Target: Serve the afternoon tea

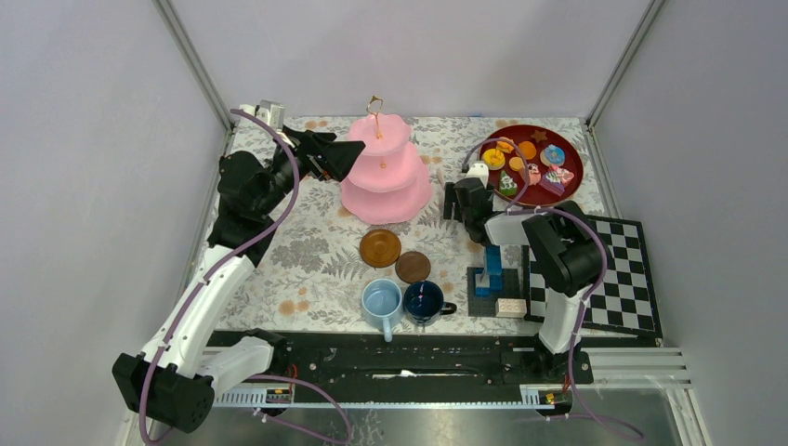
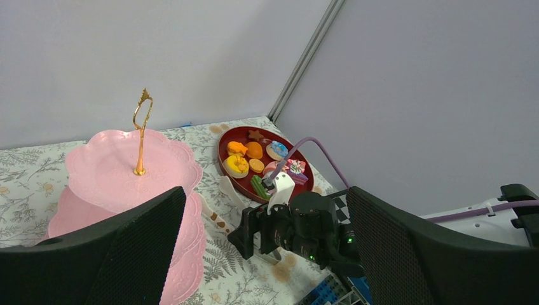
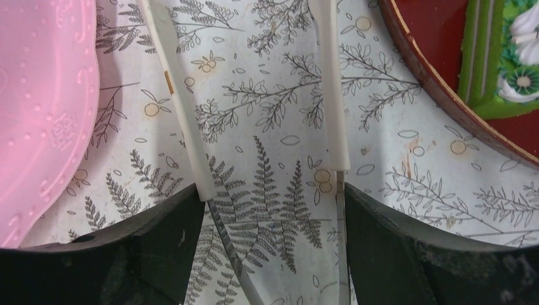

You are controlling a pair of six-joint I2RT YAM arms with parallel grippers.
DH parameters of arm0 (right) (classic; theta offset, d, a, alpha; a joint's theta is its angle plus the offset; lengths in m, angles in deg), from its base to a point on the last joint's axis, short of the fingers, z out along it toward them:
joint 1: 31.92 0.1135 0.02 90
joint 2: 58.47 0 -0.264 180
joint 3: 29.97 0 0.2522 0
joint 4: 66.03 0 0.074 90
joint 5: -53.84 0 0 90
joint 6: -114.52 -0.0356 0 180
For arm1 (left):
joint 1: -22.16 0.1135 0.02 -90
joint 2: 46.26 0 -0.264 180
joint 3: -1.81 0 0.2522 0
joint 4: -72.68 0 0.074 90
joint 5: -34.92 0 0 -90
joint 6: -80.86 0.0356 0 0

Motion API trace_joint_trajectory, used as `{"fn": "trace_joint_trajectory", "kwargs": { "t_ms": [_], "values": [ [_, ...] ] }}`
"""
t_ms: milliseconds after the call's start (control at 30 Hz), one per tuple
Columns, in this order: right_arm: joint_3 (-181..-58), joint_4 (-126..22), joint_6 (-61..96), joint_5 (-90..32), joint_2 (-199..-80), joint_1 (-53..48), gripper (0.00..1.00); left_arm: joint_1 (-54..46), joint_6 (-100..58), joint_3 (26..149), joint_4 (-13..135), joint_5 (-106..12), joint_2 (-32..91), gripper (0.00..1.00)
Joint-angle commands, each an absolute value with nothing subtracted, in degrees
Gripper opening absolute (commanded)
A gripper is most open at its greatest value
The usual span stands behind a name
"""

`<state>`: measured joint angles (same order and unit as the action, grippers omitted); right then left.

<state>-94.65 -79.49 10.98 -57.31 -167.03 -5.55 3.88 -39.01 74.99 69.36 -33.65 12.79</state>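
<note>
The pink three-tier stand (image 1: pixel 386 177) (image 2: pixel 127 168) (image 3: pixel 38 95) stands at the back centre, all tiers bare. Toy pastries (image 1: pixel 530 163) (image 2: pixel 254 155) lie in a red oval tray (image 1: pixel 578 167) (image 2: pixel 222 150). White tongs (image 2: pixel 219 190) (image 3: pixel 184 127) lie on the cloth between stand and tray. My right gripper (image 1: pixel 455 200) (image 3: pixel 273 190) is down over them, jaws apart, one finger at the outside of each tong arm. My left gripper (image 1: pixel 348 158) (image 2: pixel 265 190) hovers open and bare beside the stand's top. Two brown saucers (image 1: pixel 380 247) (image 1: pixel 413 267), a light-blue mug (image 1: pixel 382 302) and a dark-blue mug (image 1: pixel 424 302) sit near the front.
A blue block stack (image 1: pixel 492 274) on a dark base stands right of the mugs, just in front of my right arm. A black-and-white chequered board (image 1: pixel 618 274) lies at the right edge. Grey walls close in the back and sides.
</note>
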Motion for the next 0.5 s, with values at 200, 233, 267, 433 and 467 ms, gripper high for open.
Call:
{"fn": "trace_joint_trajectory", "kwargs": {
  "t_ms": [200, 233, 267, 433, 467],
  "values": [
    [-97.38, -68.89, 2.91, -43.73, -161.47, -11.99, 0.76, 3.73, -39.02, 74.64, 72.81, -33.26, 13.29, 0.99],
    [-98.54, -67.55, 2.23, -40.41, -161.50, -13.35, 0.75, 3.71, -39.02, 74.64, 72.81, -33.27, 13.33, 0.99],
    [-99.40, -66.24, 1.53, -38.09, -161.48, -14.28, 0.73, 3.71, -39.02, 74.64, 72.81, -33.21, 13.39, 0.99],
    [-104.16, -56.66, 0.54, -31.83, -159.37, -17.30, 0.72, 3.71, -38.94, 74.64, 72.81, -33.37, 13.62, 0.99],
    [-105.53, -54.24, 0.86, -31.36, -158.95, -17.70, 0.72, 3.71, -38.87, 74.64, 72.81, -33.41, 13.66, 0.99]
  ]
}}
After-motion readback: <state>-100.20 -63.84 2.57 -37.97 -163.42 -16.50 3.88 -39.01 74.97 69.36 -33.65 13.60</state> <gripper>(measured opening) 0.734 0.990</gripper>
